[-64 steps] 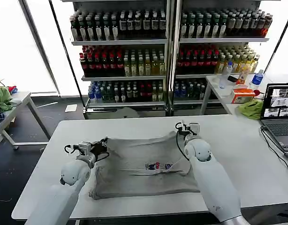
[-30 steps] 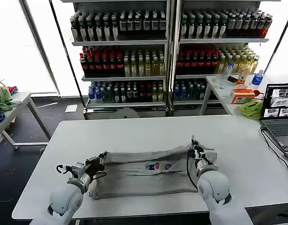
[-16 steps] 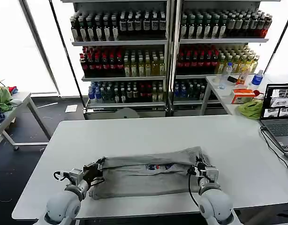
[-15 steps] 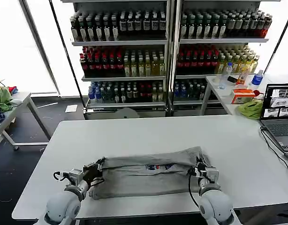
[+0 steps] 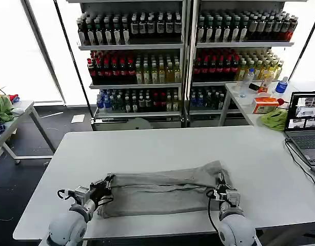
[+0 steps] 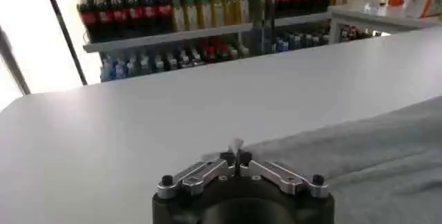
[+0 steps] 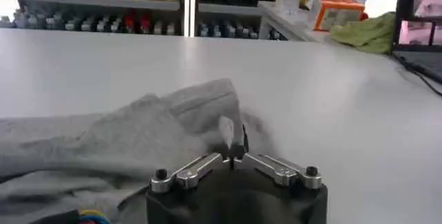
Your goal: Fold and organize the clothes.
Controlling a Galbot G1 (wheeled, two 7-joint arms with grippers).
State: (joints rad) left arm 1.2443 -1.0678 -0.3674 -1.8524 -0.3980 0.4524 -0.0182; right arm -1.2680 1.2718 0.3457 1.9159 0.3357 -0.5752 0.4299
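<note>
The grey shirt (image 5: 162, 192) lies on the white surface (image 5: 162, 146), near the edge closest to the robot, folded over itself into a long band that runs from left to right. Its far fold makes a soft ridge, and at the right end the cloth rises in a small bump. The chest print is covered by the fold. The left tool (image 5: 102, 187) is at the left end of the band, low over the surface, and its fingers are closed together on a small pinch of the grey cloth; in the left wrist view the left tool (image 6: 236, 157) has its two fingertips meeting with a bit of fabric between them, and the shirt (image 6: 366, 156) spreads away from it. The right tool (image 5: 222, 190) is at the right end of the band, and in the right wrist view the right tool (image 7: 235, 151) is also closed on a raised edge of the shirt (image 7: 131, 135). Behind the surface stand shelves with bottles (image 5: 183, 56). On a side table at the right are a laptop (image 5: 305, 120) and a lime-green cloth (image 5: 274, 119).
</note>
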